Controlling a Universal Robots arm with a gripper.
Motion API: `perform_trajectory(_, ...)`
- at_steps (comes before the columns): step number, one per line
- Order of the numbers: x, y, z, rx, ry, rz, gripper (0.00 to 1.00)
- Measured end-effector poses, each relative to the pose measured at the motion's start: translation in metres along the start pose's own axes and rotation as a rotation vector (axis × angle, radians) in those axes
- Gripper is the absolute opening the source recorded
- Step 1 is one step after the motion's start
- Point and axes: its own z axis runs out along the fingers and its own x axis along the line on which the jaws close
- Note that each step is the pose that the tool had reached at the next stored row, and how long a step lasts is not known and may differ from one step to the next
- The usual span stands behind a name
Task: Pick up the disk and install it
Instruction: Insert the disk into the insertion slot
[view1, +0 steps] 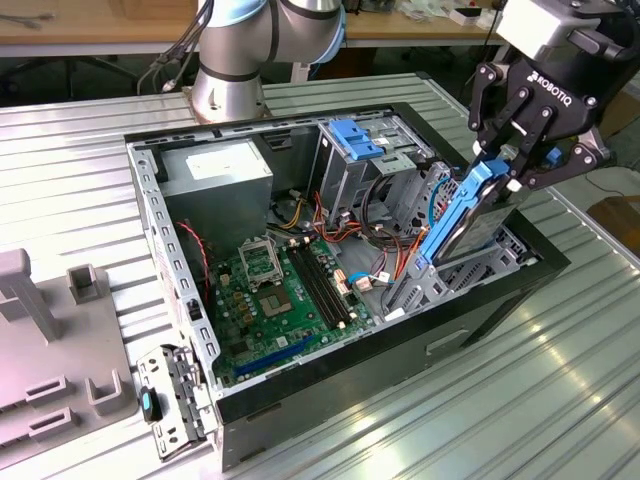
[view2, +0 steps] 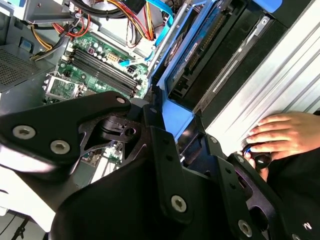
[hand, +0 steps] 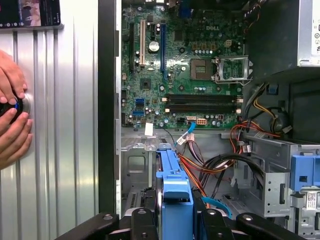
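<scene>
The end effector (view1: 520, 170) is clamping the upper end of the disk (view1: 458, 228), so the disk is hanging right below it. The disk's long axis is running steeply downward and leaning toward the exterior view's left. Its lower end is reaching into the drive bay at the exterior view's right end of the open computer case (view1: 330, 385), past the motherboard (view1: 270, 290). Cables (hand: 220, 162) are crowding the bay's inner side. The case is lying on a ribbed metal counter (view1: 80, 170), and a person's hand (hand: 11, 117) is resting on it near the case's outer wall.

Robotics lab, robot arm (view1: 235, 60) behind opened computer case (view1: 450, 345), ribbed metal worktable (view1: 500, 420)
</scene>
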Motion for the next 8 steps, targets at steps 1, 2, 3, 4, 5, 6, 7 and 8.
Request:
perform_trajectory(1,0.0000,0.0000,0.0004,0.0000,0.0000,0.000,0.37)
perform_trajectory(2,0.0000,0.0000,0.0011,0.0000,-0.0001,0.000,0.37)
perform_trajectory(3,0.0001,0.0001,0.0020,0.0000,0.0000,0.000,0.37)
perform_trajectory(4,0.0001,0.0001,0.0027,0.0000,0.0000,0.000,0.37)
perform_trajectory(5,0.0001,0.0001,0.0034,0.0000,0.0000,0.000,0.37)
perform_trajectory(6,0.0001,0.0002,0.0041,0.0000,0.0000,0.000,0.37)
perform_trajectory(7,0.0002,0.0002,0.0048,0.0000,0.0000,0.000,0.37)
perform_trajectory(8,0.0002,0.0002,0.0054,0.0000,0.0000,0.000,0.37)
